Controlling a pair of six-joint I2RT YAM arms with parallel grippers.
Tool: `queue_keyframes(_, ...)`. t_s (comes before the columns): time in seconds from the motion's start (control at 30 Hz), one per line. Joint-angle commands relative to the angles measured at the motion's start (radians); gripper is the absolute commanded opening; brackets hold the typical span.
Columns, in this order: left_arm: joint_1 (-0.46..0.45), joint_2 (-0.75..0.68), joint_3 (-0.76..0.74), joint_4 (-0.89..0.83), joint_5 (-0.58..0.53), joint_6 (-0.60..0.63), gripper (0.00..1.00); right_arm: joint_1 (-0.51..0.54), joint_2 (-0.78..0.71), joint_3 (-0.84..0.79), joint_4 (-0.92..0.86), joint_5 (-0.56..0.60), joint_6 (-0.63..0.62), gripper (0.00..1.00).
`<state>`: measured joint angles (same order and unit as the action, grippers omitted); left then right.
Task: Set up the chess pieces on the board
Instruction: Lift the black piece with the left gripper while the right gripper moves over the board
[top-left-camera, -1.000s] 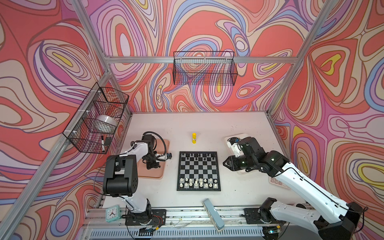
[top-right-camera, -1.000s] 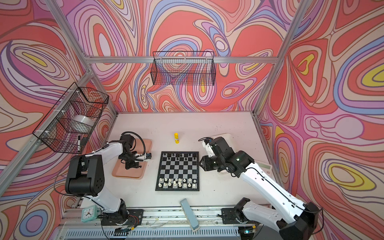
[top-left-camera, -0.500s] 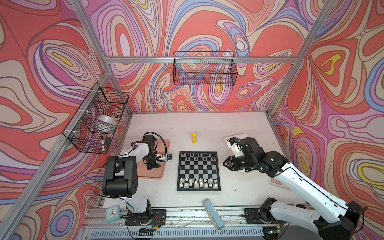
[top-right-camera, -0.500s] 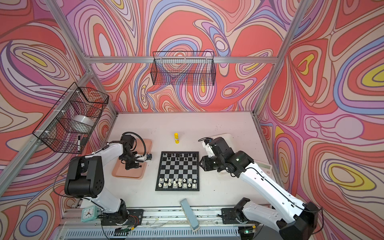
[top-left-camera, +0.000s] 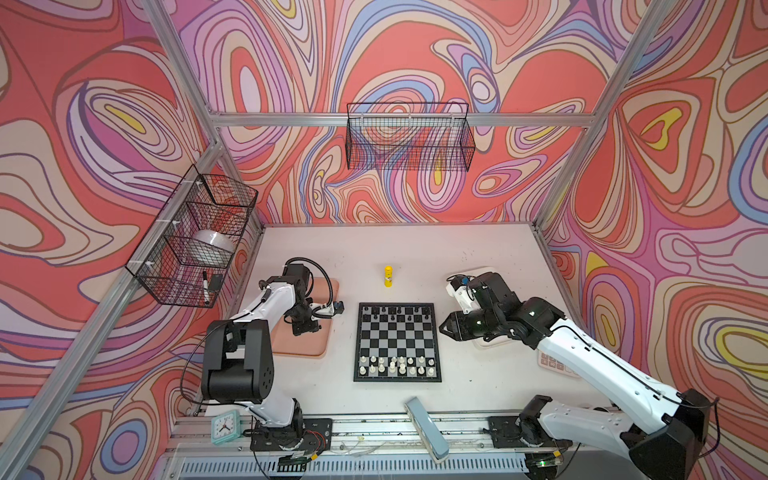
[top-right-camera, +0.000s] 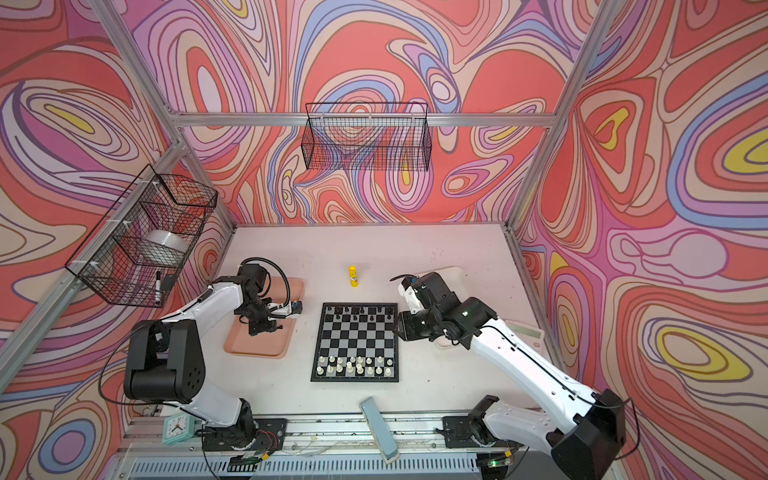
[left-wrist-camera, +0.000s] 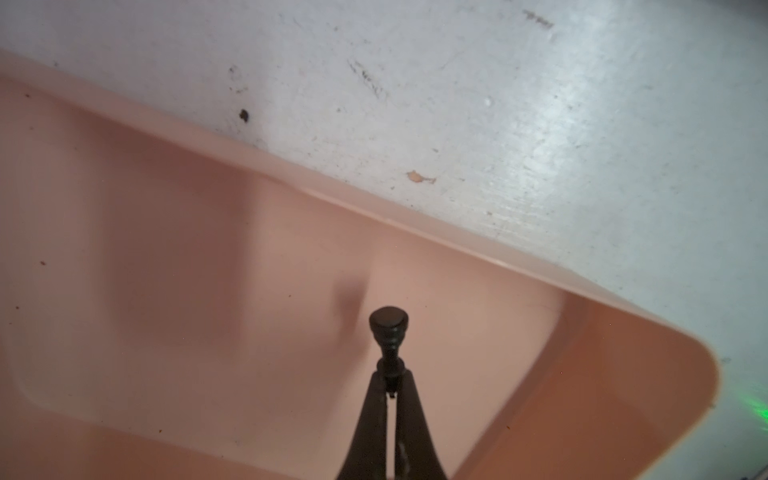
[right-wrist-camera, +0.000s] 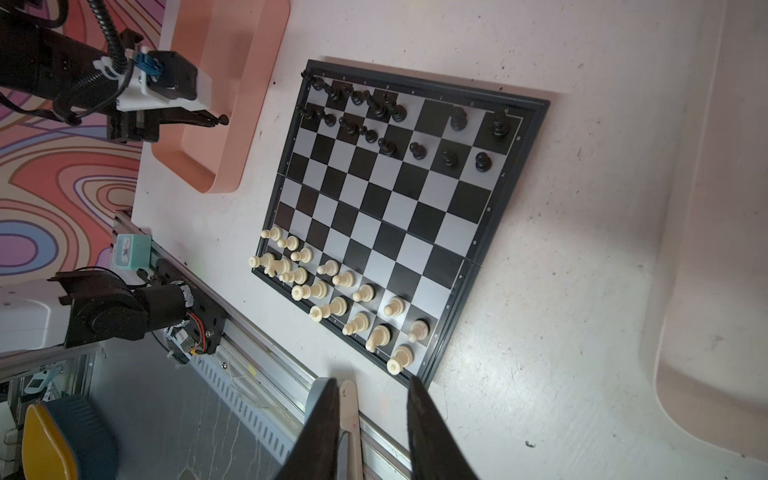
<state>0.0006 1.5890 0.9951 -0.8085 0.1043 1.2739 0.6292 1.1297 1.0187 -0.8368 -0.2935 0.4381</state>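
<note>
Poses: left claw (left-wrist-camera: 390, 384) over pink tray (left-wrist-camera: 623, 374), clenched on black chess piece (left-wrist-camera: 388, 328); right claw (right-wrist-camera: 372, 380) parted, empty, beside board (right-wrist-camera: 386, 199).

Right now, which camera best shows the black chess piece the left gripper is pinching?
The left wrist view: the black chess piece sits close up, pinched in the left gripper over the pink tray. The right wrist view shows it tiny; in both top views it cannot be made out.
</note>
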Motion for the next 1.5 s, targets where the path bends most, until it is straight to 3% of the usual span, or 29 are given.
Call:
queue_keyframes(0.0,-0.002,-0.029,0.013,-0.06,0.014,-0.003,0.02,-0.003,0.003,0.019,0.029,-0.032,-0.01,0.29)
queue_keyframes(0.33,-0.001,-0.008,0.13,-0.162,0.121,-0.158,0.02,-0.003,0.111,0.087,0.145,-0.22,-0.004,0.29)
queue_keyframes(0.8,-0.005,-0.006,0.346,-0.281,0.29,-0.325,0.02,-0.002,0.311,0.161,0.468,-0.487,0.086,0.29)
queue_keyframes(1.47,-0.18,-0.061,0.479,-0.347,0.373,-0.461,0.02,-0.003,0.524,0.162,0.881,-0.632,0.3,0.29)
